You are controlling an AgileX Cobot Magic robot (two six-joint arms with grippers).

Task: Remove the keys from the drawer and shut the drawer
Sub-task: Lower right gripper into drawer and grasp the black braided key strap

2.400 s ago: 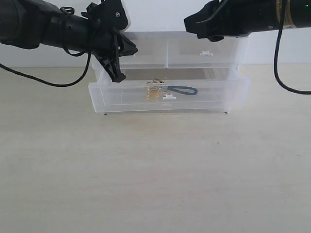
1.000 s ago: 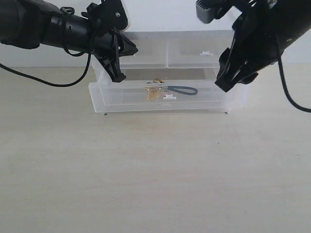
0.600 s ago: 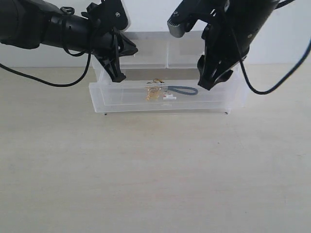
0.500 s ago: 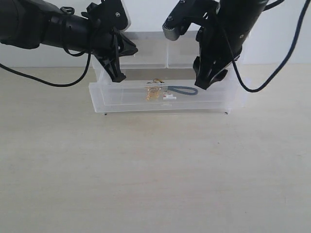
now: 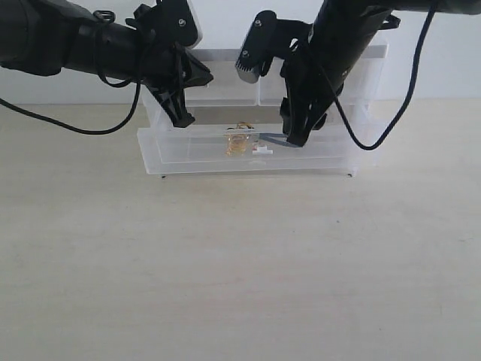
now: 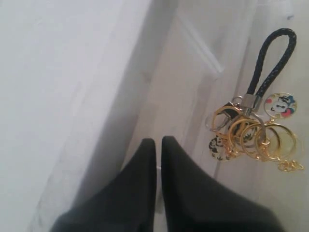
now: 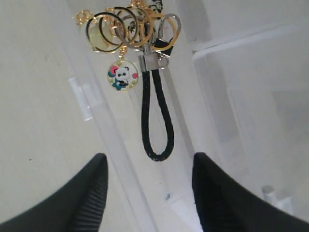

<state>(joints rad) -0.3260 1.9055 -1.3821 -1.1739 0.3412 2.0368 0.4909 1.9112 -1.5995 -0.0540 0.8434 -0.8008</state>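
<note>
Right claw (image 7: pixel 150 166) of mine hangs spread above the keys (image 7: pixel 153 62) in the open drawer (image 5: pixel 188 150); left claw (image 6: pixel 158 145) is pressed together near its end.

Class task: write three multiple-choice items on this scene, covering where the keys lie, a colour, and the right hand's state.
1. The bunch of gold-ringed keys lies: A on the table; B in the pulled-out translucent white plastic drawer; C on the cabinet's top.
2. Its braided loop strap is: A red; B black; C green.
3. The right hand is: A open; B shut on the strap; C shut on the drawer's tab.
Answers: B, they show behind the drawer's clear front wall; B, both wrist views show black cord; A, its fingers stand wide apart, gripping nothing.
</note>
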